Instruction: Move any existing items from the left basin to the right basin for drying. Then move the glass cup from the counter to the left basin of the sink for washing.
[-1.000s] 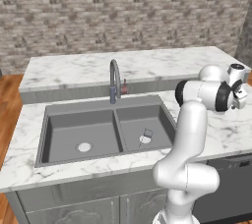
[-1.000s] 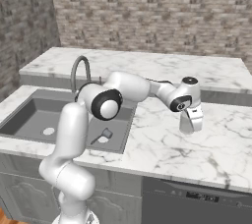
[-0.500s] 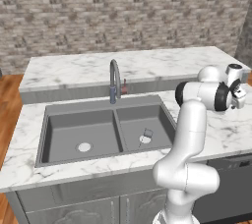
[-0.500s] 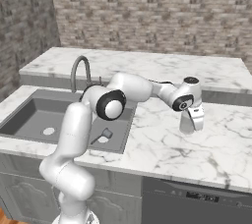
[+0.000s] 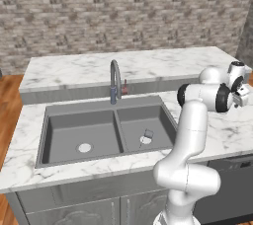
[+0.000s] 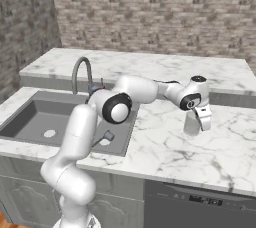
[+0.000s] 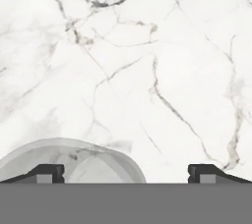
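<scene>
The arm (image 6: 80,137) is glossy white — thick, rounded tube segments joined at bulbous elbows, each capped by a pale, round disc with a dark rim. In front of the sink (image 5: 106,132) cabinet, its bulging white base (image 5: 185,179) swells into a fat collar. The wrist by the sink's far right ends in a small white hand block — dark-trimmed.

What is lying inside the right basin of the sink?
A small grey item lies on the floor of the right basin, beside its drain. The arm covers the basin's near right corner, so that part cannot be checked.
</scene>
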Robot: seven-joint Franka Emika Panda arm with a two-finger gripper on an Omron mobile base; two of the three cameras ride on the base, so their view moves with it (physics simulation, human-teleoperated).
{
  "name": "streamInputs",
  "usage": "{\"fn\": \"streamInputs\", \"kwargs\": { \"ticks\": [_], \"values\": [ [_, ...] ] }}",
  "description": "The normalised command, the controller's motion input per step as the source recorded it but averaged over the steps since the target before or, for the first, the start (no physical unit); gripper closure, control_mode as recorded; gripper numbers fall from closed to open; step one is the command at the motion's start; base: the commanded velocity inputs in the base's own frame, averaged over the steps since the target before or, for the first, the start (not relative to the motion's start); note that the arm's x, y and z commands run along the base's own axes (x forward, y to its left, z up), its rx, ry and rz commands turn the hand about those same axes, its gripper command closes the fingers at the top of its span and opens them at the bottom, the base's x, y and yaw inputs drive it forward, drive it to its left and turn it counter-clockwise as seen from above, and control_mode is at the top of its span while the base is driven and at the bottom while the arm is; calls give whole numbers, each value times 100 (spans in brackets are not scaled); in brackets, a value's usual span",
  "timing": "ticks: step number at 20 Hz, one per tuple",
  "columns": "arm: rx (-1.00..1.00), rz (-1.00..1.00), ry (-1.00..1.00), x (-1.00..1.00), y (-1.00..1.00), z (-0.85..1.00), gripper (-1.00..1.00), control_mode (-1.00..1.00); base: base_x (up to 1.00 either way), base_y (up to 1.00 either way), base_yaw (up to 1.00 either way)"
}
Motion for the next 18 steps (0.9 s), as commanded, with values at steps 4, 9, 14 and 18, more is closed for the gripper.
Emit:
{"fn": "streamInputs", "kwargs": {
  "ticks": [4,9,14,18],
  "values": [
    [5,0,0,-1,0,-14,-100,-100,0,0,0],
    [6,3,1,-8,2,-21,-100,-100,0,0,0],
    [5,3,1,-4,3,-20,-100,-100,0,0,0],
    [1,3,2,-3,15,-25,100,-100,0,0,0]
  ]
}}
